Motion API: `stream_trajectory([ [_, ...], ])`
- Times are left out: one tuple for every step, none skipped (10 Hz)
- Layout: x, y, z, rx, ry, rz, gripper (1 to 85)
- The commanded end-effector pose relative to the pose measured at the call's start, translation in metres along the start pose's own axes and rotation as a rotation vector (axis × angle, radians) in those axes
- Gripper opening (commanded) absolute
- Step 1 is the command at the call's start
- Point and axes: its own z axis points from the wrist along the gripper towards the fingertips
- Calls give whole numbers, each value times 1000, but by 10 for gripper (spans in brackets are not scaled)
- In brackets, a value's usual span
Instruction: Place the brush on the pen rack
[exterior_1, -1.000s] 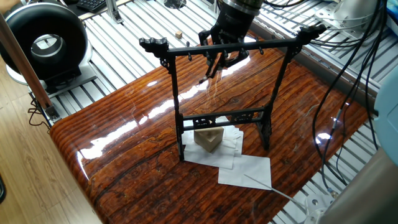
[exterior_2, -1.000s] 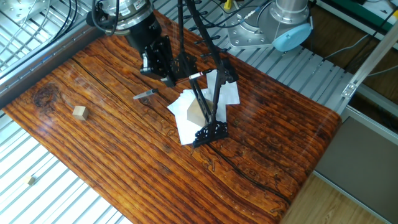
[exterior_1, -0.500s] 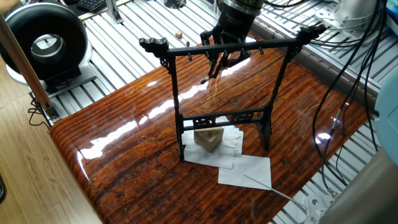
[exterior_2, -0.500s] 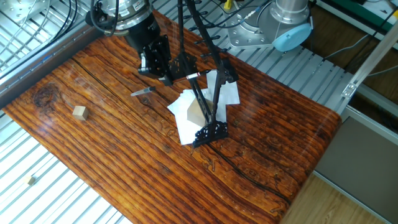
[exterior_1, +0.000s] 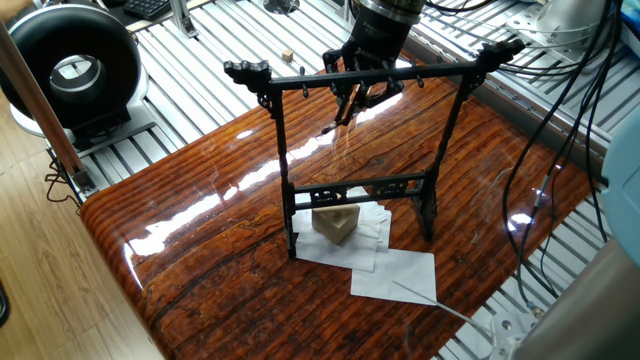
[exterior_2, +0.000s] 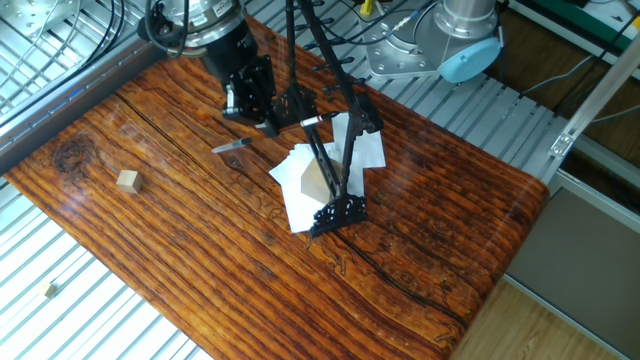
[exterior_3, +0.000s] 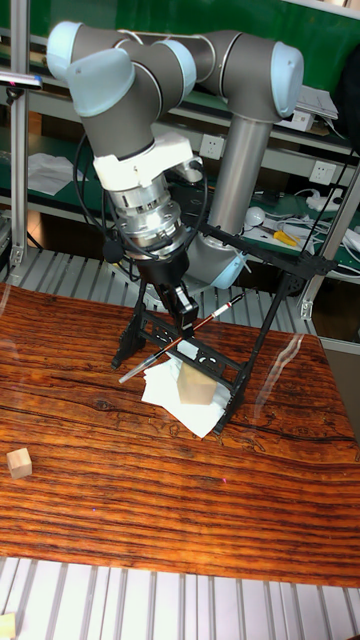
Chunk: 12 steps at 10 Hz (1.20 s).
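The pen rack (exterior_1: 370, 76) is a tall black frame standing on the wooden table, with white paper between its feet. My gripper (exterior_1: 355, 98) hangs just behind the top crossbar, shut on the brush (exterior_1: 338, 117). The brush is thin and dark and slants down to the left, its pale tip above the tabletop. From the other side, my gripper (exterior_2: 265, 118) is close beside the rack (exterior_2: 330, 150) and the brush (exterior_2: 232, 146) points away from it. In the tall view the brush (exterior_3: 150, 358) crosses in front of the rack (exterior_3: 260, 345) below my gripper (exterior_3: 185, 312).
A tan wooden block (exterior_1: 335, 222) sits on white paper sheets (exterior_1: 400, 275) under the rack. A small wooden cube (exterior_2: 127, 180) lies apart on the table. A black round device (exterior_1: 75, 70) stands off the table's left side, and cables hang at the right.
The gripper has barely moved with the brush in it, and the brush tip sits about as high as before. The last half second shows almost no motion.
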Motion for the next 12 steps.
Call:
stream_trajectory([
  [-11, -5, -2, 17, -42, 14, 10],
  [-11, -5, -1, 17, -42, 16, 10],
  [-10, -4, 0, 16, -40, 16, 10],
  [-9, -4, 0, 17, -38, 14, 10],
  [-5, -3, 1, 14, -28, 12, 10],
  [-4, -2, 0, 12, -22, 11, 10],
  [-2, -1, 0, 9, -16, 9, 10],
  [-1, -1, -1, 7, -12, 5, 10],
  [0, -1, -1, 8, -9, 4, 10],
  [0, -1, 0, 6, -9, 7, 10],
  [0, 0, 0, 2, -8, 15, 10],
  [-1, 2, 0, -6, -10, 32, 10],
])
